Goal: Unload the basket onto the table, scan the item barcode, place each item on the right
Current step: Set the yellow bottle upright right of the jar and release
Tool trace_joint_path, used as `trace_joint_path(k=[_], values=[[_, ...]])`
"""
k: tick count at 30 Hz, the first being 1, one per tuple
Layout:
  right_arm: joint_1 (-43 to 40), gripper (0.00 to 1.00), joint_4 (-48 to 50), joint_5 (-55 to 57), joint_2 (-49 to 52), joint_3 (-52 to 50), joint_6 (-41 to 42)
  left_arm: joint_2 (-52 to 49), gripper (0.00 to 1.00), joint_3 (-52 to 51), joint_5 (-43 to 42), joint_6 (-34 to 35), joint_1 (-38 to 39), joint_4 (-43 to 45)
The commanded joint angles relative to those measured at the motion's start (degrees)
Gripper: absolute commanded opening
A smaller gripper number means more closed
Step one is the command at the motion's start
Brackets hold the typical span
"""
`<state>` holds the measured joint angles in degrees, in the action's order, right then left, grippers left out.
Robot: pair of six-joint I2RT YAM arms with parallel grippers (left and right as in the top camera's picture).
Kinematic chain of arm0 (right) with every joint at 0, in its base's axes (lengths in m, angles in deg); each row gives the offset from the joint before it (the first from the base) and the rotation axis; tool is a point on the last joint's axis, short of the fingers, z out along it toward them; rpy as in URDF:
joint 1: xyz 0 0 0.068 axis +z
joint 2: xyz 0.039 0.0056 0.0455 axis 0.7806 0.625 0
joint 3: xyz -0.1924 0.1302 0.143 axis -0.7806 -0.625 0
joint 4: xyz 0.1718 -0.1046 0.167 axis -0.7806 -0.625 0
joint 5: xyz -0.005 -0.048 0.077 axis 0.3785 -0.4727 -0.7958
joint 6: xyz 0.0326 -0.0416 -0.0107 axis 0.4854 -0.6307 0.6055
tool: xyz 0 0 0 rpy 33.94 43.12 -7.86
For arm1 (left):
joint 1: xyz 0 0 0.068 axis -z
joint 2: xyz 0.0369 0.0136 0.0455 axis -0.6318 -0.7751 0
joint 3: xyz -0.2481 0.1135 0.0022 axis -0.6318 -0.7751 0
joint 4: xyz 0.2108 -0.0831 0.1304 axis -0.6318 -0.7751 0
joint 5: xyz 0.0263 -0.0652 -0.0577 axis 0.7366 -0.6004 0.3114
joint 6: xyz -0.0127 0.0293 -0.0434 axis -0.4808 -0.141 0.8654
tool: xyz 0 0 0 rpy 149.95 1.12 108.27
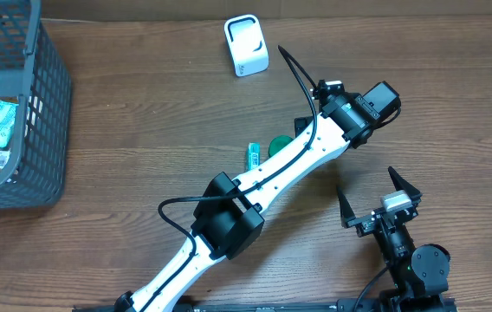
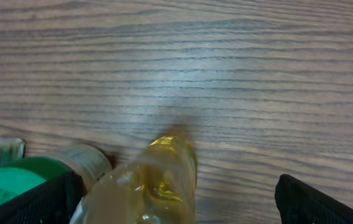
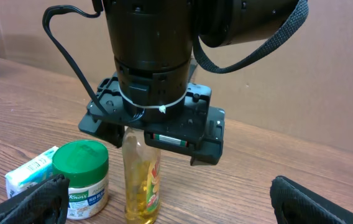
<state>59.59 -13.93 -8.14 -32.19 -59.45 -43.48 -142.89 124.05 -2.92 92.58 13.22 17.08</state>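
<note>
1. Overhead: right gripper, near right, jaws wide and empty.
2. Left wrist: left gripper spread wide around the bottle, not clamping it.
3. Right wrist: bottle upright mid-table, just right of a green-lidded jar.

A wooden table carries a grey basket at upper left; a white scanner at top centre; a small box, green-lidded jar and bottle mid-frame.

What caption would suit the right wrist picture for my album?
Left gripper open around an upright clear bottle of yellow liquid, beside a green-lidded jar.
</note>
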Motion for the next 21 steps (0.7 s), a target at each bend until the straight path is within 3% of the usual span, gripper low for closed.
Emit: trace_joint_path(k=[1,17,21], values=[[0.13,1.00,0.20,-0.09,-0.44,-0.61,-0.02,0.48,1.00,4.07,0.13,-5.88,-0.55,0.20],[0.13,1.00,0.20,-0.09,-0.44,-0.61,-0.02,0.79,1.00,38.38,0.11,-20.02,-5.51,-10.38],[0.13,1.00,0.20,-0.09,-0.44,-0.61,-0.02,4.76,1.00,38.14,0.09,-22.16,-8.39,-11.45]])
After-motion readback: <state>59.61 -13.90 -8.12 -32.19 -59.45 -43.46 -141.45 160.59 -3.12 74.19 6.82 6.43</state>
